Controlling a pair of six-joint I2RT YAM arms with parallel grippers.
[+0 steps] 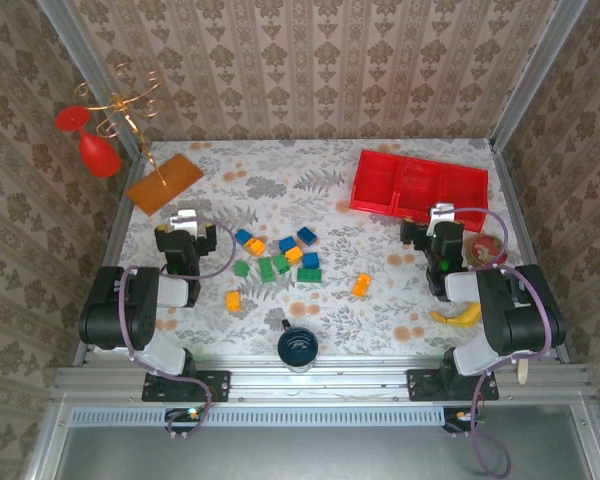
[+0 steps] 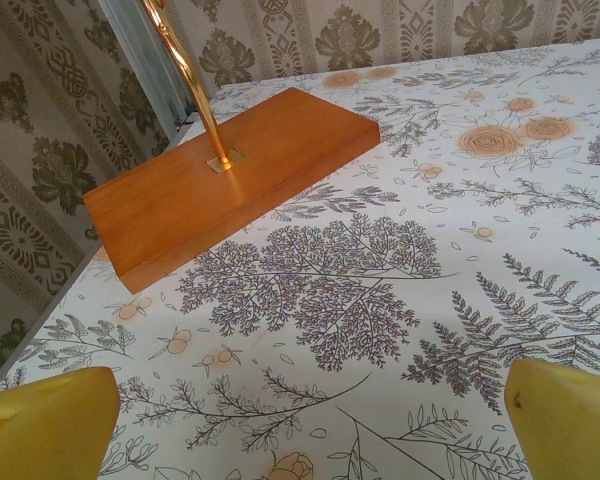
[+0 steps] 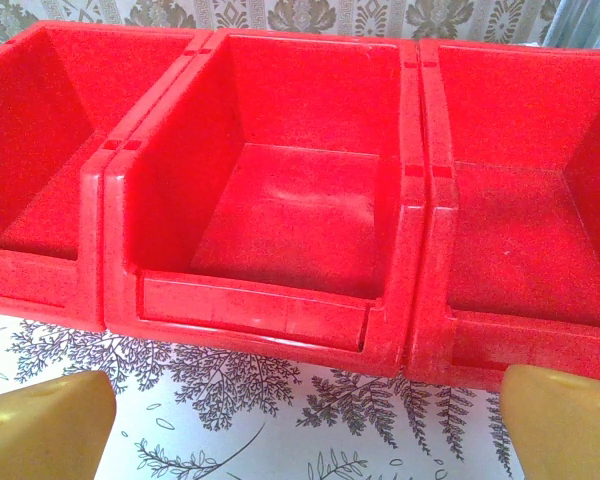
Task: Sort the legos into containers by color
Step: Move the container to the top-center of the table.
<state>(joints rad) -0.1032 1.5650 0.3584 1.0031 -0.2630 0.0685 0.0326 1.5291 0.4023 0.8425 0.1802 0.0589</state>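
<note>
The legos lie loose on the floral tablecloth in the middle of the top view: blue ones (image 1: 306, 236), orange ones (image 1: 361, 285) and green ones (image 1: 266, 269). The containers, a red tray (image 1: 420, 185) with three compartments, stand at the back right. My left gripper (image 1: 187, 213) hovers to the left of the bricks, open, with only bare cloth between its yellow fingertips (image 2: 50, 425). My right gripper (image 1: 441, 211) is open just in front of the tray (image 3: 270, 310). It faces the middle compartment, which holds nothing, and its fingertips (image 3: 560, 420) hold nothing.
A flat orange board (image 2: 230, 180) with a gold stand (image 1: 130, 110) sits at the back left. A dark blue cup (image 1: 298, 346) stands near the front edge. A banana (image 1: 455, 316) and a small red dish (image 1: 488, 248) lie by the right arm. Patterned walls enclose the table.
</note>
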